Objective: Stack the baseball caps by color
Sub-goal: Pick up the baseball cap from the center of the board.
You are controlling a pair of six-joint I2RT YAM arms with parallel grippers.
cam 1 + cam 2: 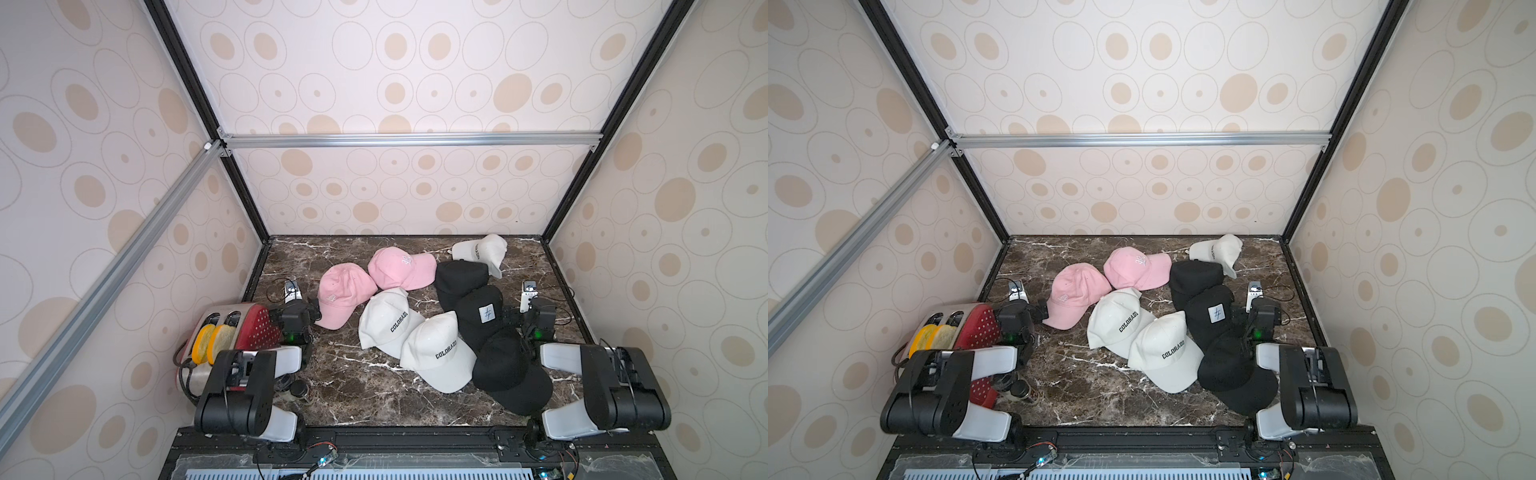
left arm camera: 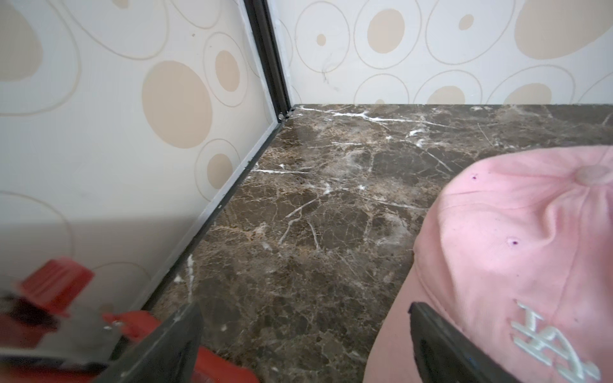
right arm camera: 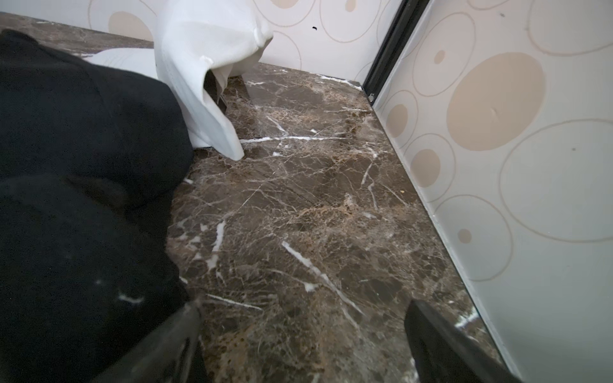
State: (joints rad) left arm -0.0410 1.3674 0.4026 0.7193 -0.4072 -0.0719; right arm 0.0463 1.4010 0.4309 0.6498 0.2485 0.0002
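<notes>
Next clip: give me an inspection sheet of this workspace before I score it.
Surface: dark marble tabletop, bare patches between caps.
Job's things: two pink caps, three white caps, three black caps; loose, some overlapping, no neat stacks.
Clutter: red toaster holding slices; small bottle near it.
Grippers: left gripper and right gripper open, empty.
Cables: toaster cord; thin leads at small white units.
Surroundings: oval-patterned walls, aluminium frame.

Eight caps (image 1: 436, 353), one toaster (image 1: 257, 328)

Soft matt cloth on pink cap (image 2: 517, 252), creased, logo stitched; black cap (image 3: 83, 132) matt fabric too. Glossy marble-look tabletop (image 2: 315, 215). Lower left, toaster (image 1: 241, 332): shiny metal top, red side perhaps plastic. Brushed-metal rail (image 1: 411, 139).
</notes>
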